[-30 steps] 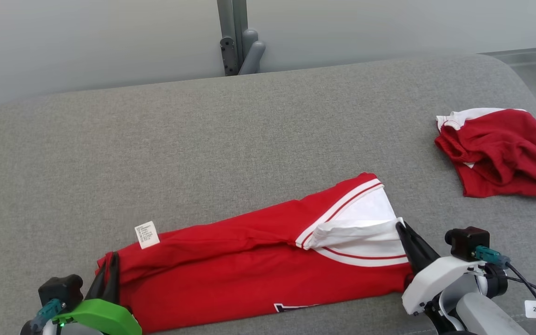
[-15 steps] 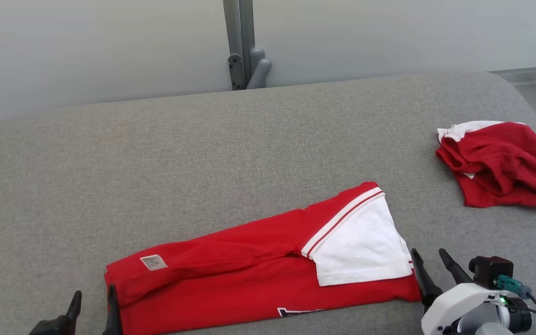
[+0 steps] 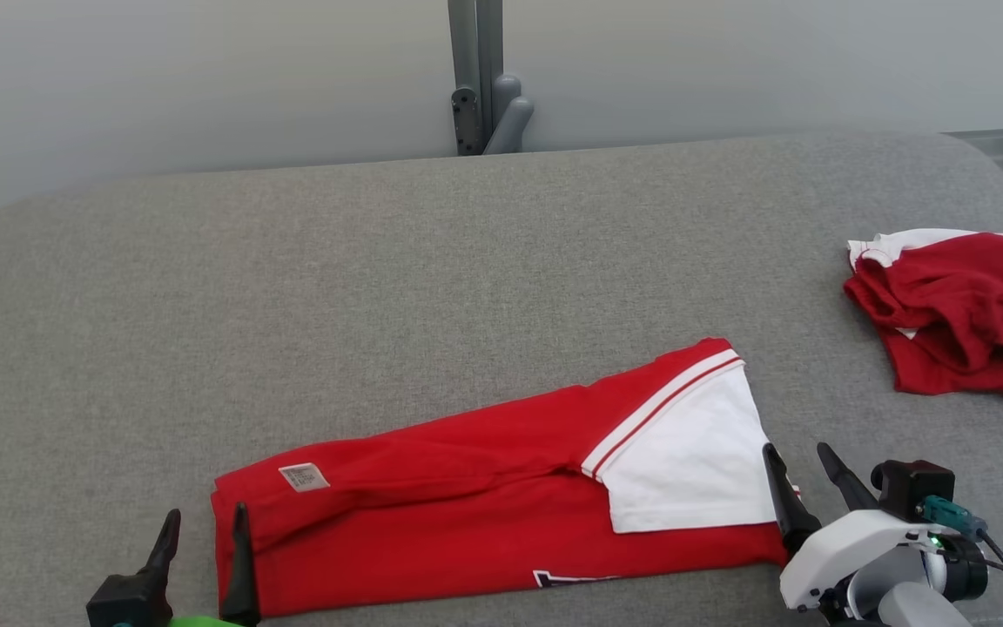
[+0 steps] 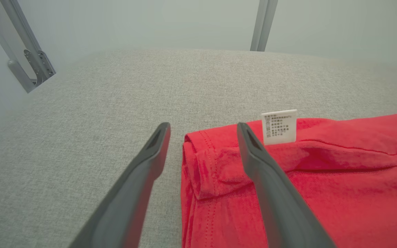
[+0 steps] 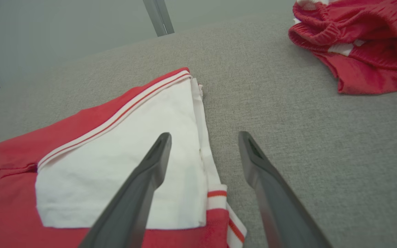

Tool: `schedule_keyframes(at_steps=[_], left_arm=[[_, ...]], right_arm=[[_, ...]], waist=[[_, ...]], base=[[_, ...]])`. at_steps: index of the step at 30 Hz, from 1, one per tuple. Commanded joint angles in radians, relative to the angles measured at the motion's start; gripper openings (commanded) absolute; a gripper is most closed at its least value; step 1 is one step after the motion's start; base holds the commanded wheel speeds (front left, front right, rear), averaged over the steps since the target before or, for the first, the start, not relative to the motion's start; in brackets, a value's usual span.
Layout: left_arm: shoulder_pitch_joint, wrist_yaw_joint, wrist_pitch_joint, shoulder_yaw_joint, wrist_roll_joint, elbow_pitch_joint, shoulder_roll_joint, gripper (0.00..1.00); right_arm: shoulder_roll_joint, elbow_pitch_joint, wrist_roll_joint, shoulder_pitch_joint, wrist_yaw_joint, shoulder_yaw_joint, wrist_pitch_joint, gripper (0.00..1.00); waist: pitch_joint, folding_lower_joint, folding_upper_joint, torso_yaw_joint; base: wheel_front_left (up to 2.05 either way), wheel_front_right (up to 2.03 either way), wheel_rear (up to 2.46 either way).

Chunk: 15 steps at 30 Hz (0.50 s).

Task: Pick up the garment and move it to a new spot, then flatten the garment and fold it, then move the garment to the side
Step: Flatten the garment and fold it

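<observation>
The garment (image 3: 484, 488) is a red shirt with a white sleeve, lying folded in a long strip near the front edge of the grey cushion (image 3: 380, 279). Its white care label (image 3: 304, 476) faces up near the left end. My left gripper (image 3: 203, 521) stands open astride the shirt's left end (image 4: 205, 165), nothing pinched between the fingers. At the right end, my right gripper (image 3: 797, 457) is open too, one finger over the white sleeve (image 5: 122, 162) and the other over bare cushion.
A second red and white garment (image 3: 954, 313) lies crumpled at the cushion's right side, also in the right wrist view (image 5: 360, 41). A grey metal post with a bracket (image 3: 484, 87) rises behind the cushion against a pale wall. Bare cushion stretches behind and left of the shirt.
Both grippers have opened and let go of the shirt's ends, which dropped flat; the lifted white sleeve now lies down. The head camera has shifted, so the whole scene sits slightly right.
</observation>
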Motion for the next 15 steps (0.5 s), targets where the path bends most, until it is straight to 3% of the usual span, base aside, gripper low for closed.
schedule_keyframes(at_steps=[1, 10, 15], left_arm=[[-0.007, -0.001, 0.001, -0.009, -0.010, -0.005, 0.000, 1.00], [-0.031, -0.005, 0.001, -0.038, -0.017, 0.004, 0.001, 1.00], [-0.047, -0.007, 0.001, -0.037, 0.001, 0.006, 0.000, 1.00]], right_arm=[[0.005, 0.007, -0.012, -0.020, -0.001, -0.011, -0.002, 1.00], [0.017, 0.090, -0.053, -0.098, -0.001, -0.011, -0.003, 1.00], [0.027, 0.210, -0.068, -0.161, -0.002, -0.020, -0.002, 1.00]], waist=[[0.018, 0.0001, 0.0000, 0.014], [0.059, 0.0001, 0.0000, 0.051], [0.083, 0.0001, 0.0000, 0.068]], base=[[0.00, 0.00, 0.00], [0.00, 0.00, 0.00], [0.00, 0.00, 0.00]])
